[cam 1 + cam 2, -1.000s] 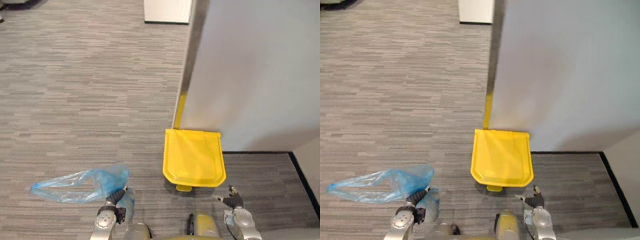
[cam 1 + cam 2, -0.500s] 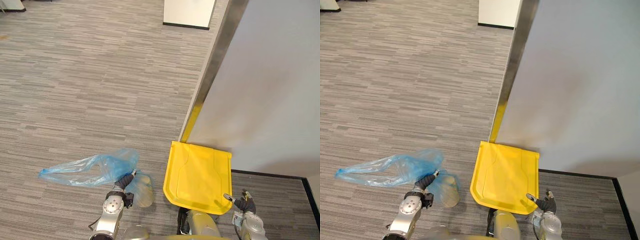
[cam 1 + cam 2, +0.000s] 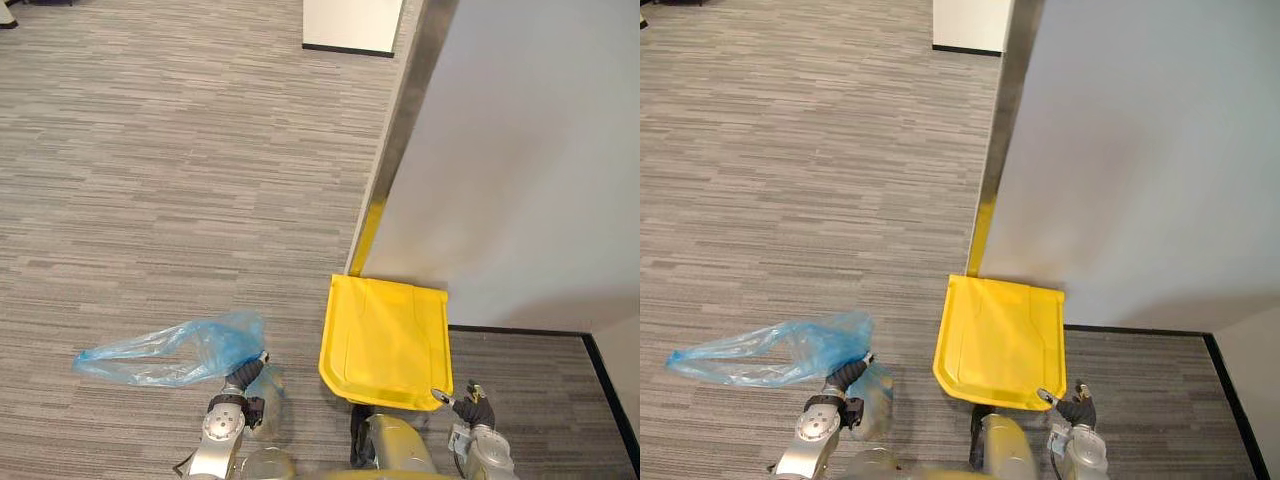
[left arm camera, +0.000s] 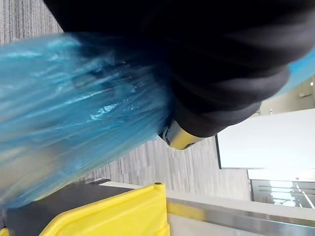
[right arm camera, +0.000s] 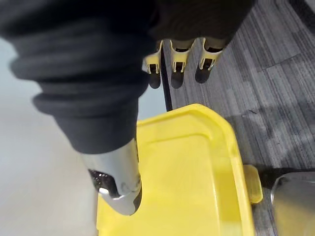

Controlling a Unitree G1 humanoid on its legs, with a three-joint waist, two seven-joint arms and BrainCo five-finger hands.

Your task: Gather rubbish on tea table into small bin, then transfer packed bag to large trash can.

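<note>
A crumpled blue plastic bag hangs over the carpet at the lower left, and my left hand is shut on its bunched neck. In the left wrist view the blue bag spreads out past that hand. A yellow trash can with its lid down stands against the wall at the lower middle. My right hand is open at the lid's near right corner. In the right wrist view its thumb hovers over the yellow lid.
A grey wall with a metal corner strip fills the right side, right behind the can. A white cabinet stands far off at the top. Grey carpet stretches to the left.
The camera has swung, shifting the whole picture. My left hand keeps the blue bag. My right hand has come closer to the lid's near right corner than one second ago.
</note>
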